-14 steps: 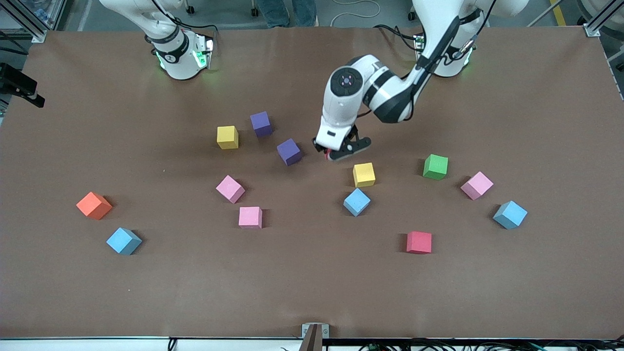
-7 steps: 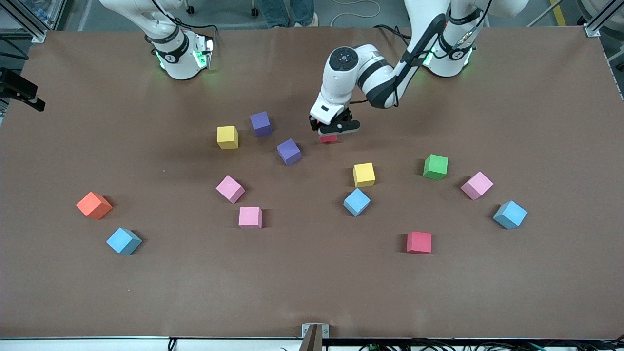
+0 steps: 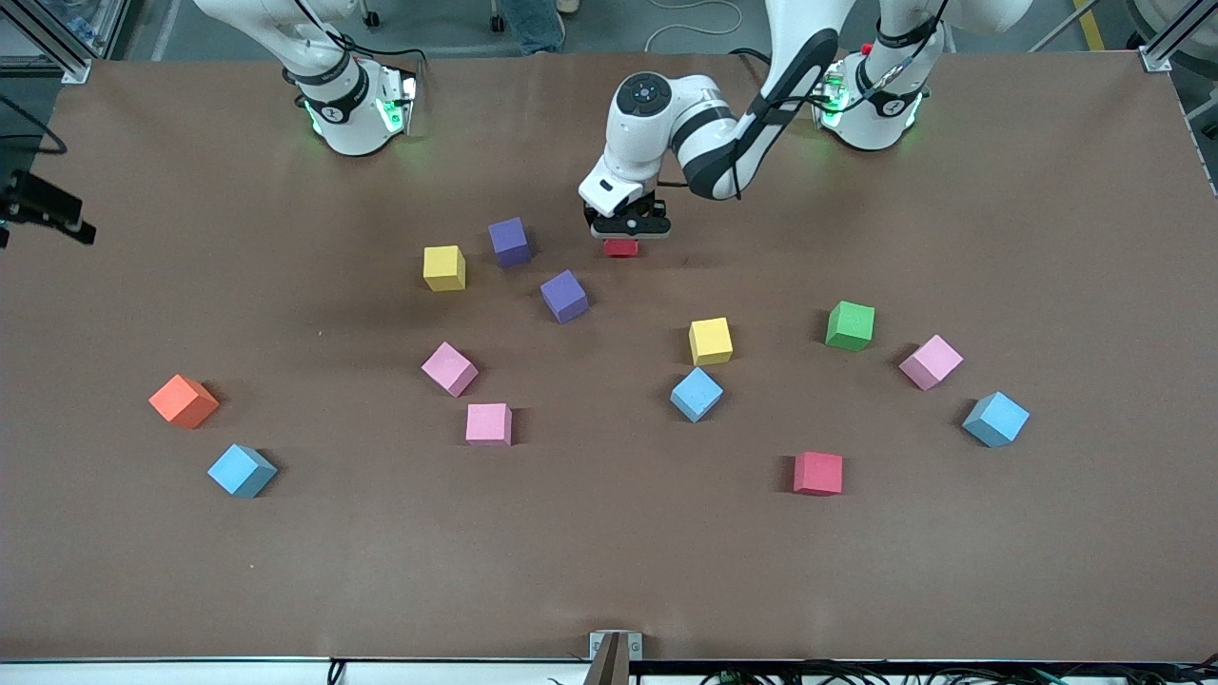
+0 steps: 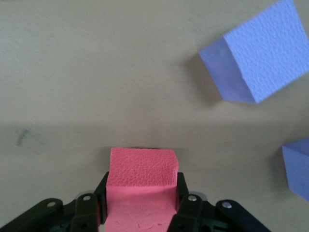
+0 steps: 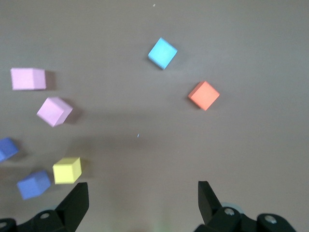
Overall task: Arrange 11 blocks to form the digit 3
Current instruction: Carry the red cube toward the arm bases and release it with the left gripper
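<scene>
Toward the counter's (image 3: 952, 590) robot-side edge, the left gripper (image 3: 623, 231) is clamping a small red foam cube (image 3: 620, 248), apparently placing the digit's first block beside two purple foam cubes (image 3: 509, 241); releasing comes next. Right gripper (image 5: 140, 200) is moving, spread apart.

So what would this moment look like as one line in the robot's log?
left gripper: shut on red block, over table beside purple blocks | right gripper: open, moving | digit 3: not started

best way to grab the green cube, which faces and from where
Come straight down on the green cube and close the jaws on two opposite side faces. It sits flat, almost square to the table edges, with open table all round; the nearest pink cube stands well apart, so either pair works.
</scene>
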